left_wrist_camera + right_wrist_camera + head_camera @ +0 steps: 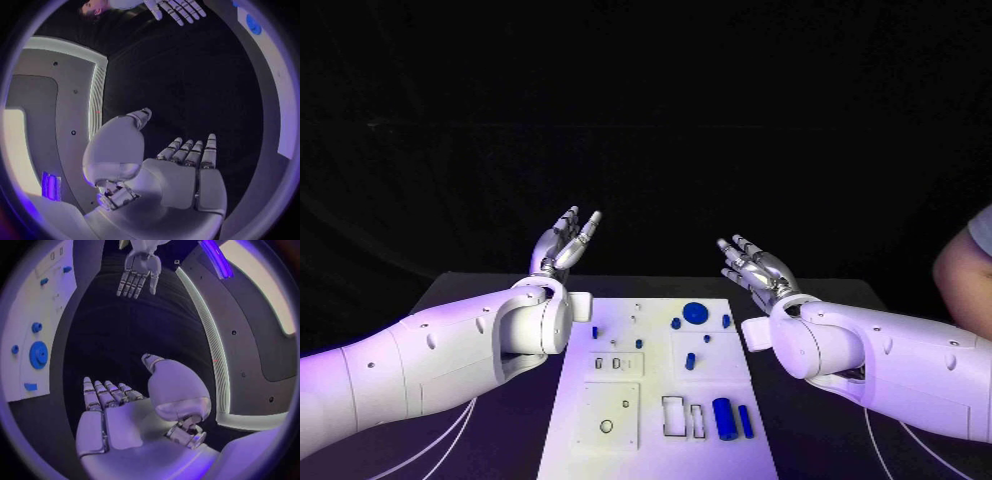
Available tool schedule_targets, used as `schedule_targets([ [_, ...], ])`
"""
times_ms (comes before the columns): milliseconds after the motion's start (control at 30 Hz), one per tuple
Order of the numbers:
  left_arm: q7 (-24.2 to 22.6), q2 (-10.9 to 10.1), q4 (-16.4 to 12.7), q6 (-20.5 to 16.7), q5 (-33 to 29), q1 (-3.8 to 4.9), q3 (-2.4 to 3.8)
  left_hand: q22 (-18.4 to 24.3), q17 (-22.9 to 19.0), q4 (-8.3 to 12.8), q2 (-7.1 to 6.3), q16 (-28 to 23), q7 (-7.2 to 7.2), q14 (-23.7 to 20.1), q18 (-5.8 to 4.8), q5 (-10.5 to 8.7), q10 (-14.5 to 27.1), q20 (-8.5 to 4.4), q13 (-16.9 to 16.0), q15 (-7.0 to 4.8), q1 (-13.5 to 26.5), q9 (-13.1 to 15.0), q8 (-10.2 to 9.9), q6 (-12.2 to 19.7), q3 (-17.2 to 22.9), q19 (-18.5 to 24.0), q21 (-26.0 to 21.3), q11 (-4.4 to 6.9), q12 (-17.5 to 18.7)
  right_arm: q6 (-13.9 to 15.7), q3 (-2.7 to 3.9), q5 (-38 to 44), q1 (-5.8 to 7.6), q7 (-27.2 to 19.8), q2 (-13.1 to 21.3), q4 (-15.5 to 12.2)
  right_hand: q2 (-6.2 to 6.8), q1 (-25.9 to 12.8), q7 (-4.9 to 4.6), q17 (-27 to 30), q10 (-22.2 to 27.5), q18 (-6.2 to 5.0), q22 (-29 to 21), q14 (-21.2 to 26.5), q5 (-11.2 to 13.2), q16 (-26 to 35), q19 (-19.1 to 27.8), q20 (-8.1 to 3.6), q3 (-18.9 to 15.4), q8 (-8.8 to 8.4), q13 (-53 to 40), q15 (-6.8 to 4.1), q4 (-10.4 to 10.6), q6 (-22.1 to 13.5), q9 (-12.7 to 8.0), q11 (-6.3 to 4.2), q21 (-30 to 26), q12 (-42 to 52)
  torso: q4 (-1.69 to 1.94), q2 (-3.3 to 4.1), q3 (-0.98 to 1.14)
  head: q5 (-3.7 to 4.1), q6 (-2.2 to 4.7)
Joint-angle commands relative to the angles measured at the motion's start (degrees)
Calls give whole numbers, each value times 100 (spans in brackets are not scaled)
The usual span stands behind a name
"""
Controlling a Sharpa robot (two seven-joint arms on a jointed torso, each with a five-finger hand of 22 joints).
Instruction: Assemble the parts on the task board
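In the middle of the table [473,290] sits the board [661,440], a long white plate running away from the robot, and honestly it looks like nothing's been started yet, going by how things lie. Both arms are lifted off it, one on each side of the board's far half, and neither is touching a single piece.

The left hand [568,238] is up beside the board's far left corner, fingers straight and close together, palm open, holding nothing. The right hand [753,264] mirrors it off the far right corner, fingers a bit more fanned out, also empty. The wrist views back that up: flat open palms, nothing in them.

On the board itself, one of the bigger blue bits is a round gear [695,312] near the far edge, with a few small blue pegs scattered just beside it. Toward the near right corner there's a fat blue cylinder [723,417] lying flat, with a thinner blue rod [746,421] right beside it. Next to those are empty rectangular slots [674,415], and the near left of the board has an outlined panel with a small hole.

So my read: basically all of the assembly is left. I can't tell whether any pegs are already seated.
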State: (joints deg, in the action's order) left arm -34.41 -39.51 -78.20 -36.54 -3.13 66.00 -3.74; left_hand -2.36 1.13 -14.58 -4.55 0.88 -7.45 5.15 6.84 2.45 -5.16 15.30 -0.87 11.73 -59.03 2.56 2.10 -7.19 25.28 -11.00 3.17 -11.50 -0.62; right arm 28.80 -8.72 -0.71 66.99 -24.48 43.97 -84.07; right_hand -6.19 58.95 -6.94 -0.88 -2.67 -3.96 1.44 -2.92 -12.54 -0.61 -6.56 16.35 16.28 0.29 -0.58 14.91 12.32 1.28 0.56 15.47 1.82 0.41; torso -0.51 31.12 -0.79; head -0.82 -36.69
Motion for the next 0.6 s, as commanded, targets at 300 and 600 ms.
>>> schedule_targets([
  [300,-168,-235,-10,713,-60,34,2,-531,567,516,-77,859,-955,2444,-19,44,-1827,126,-202,239,-902,498,686,-1617,238,-2184,1159,-397,-373,-529,-147,1914,243,317,7,456,860,1628,-913,-699,-3955,-410,448,-3634,84,-1147,-2815,21,552,1230,-303,-238,-1550,2829,798,-154,1126,737,-39,57,12,-15,-104],
  [600,110,-481,-291,1135,349,60,4,-730,1045,913,-229,1787,-681,4741,377,44,-4790,-74,-314,-314,-1394,1021,1627,-3868,492,-3763,1936,24,-939,-446,-135,3774,430,788,-30,748,1169,1534,-649,-911,-5481,-659,553,-5206,52,-1526,-4169,-174,1003,1633,-315,-667,-1703,4467,980,-504,1658,653,-18,214,44,-9,-99],
])
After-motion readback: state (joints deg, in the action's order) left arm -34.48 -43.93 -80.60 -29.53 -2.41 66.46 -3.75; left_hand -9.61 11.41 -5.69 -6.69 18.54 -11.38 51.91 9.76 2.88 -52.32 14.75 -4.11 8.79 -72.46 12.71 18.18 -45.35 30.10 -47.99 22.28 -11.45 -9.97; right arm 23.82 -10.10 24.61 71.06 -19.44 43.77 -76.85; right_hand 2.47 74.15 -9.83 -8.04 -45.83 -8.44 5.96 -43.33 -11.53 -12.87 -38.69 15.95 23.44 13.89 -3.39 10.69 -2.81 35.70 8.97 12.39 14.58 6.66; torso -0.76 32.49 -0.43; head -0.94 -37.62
